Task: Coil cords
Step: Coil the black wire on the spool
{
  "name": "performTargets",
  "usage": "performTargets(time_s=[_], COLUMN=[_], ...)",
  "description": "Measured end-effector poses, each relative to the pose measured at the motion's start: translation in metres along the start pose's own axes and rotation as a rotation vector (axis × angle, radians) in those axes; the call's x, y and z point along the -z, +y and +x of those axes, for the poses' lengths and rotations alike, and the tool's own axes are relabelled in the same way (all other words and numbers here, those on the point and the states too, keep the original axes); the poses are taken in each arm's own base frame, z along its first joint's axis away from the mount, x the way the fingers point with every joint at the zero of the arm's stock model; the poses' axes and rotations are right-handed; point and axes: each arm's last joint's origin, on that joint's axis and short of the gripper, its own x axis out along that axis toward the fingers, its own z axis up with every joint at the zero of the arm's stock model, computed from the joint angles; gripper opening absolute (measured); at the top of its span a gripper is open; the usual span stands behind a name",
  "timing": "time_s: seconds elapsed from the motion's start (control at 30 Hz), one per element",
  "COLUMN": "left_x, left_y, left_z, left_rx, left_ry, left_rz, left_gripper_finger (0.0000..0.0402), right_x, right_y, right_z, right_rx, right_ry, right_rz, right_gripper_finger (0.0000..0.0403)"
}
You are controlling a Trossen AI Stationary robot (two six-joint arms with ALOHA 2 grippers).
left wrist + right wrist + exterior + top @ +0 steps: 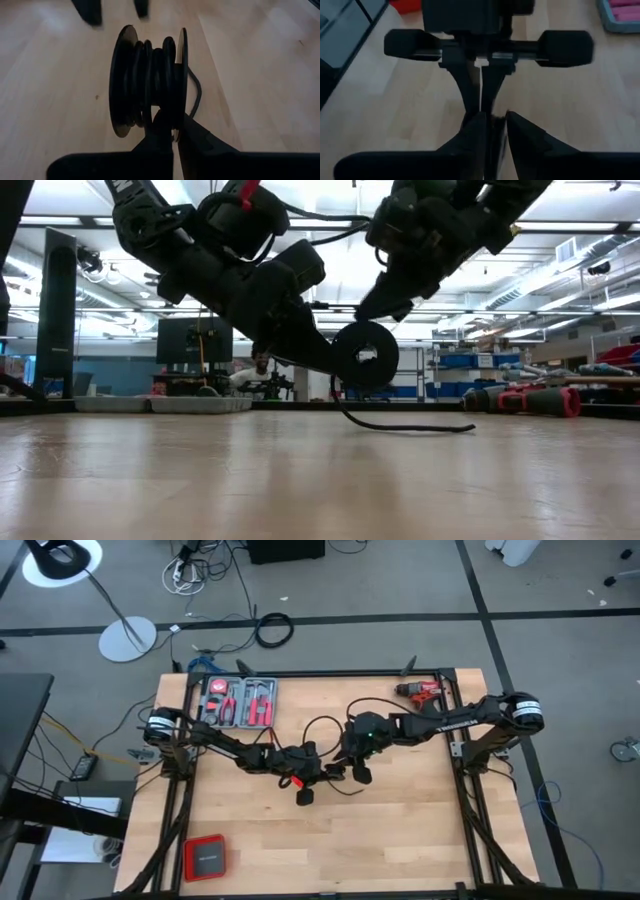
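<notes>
Black cord (150, 80) spooled, only left gripper pinching.

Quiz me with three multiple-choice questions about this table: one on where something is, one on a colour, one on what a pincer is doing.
1. Where is the red drill?
A) at a corner of the table
B) at the table's centre
C) on the floor
2. What colour is the cord wound on the spool?
A) white
B) black
C) yellow
3. The left pincer is:
A) wide open
B) shut on the spool's rim
C) out of sight

Answers:
1 A: the high view shows it at the corner by the right arm's base.
2 B: the windings look black.
3 B: it pinches one disc's edge.
</notes>
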Motion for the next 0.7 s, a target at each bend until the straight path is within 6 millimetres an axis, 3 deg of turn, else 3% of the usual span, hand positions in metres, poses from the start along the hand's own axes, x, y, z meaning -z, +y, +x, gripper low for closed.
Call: performTargets(time_s=[0.23,0.5,0.7], left_x=[-0.001,0.000,0.001], left_y=[0.000,0.001,0.002], left_z=[0.000,0.000,0.000], left_rx=[-0.003,-0.031,-0.062], left_ry=[-0.007,-0.003,0.009], left_rz=[-0.001,0.000,-0.003], left_gripper_finger=[0.0008,0.0008,0.0008], right_x=[0.010,0.013,0.014], right_y=[-0.002,-0.003,-0.003], right_z=[0.021,0.028,0.029], right_rx=[0.038,0.027,0.053], right_ry=[0.036,0.036,0.047], right_rz=[0.018,0.044,0.046], right_gripper_finger=[0.0077,0.0076,0.0022])
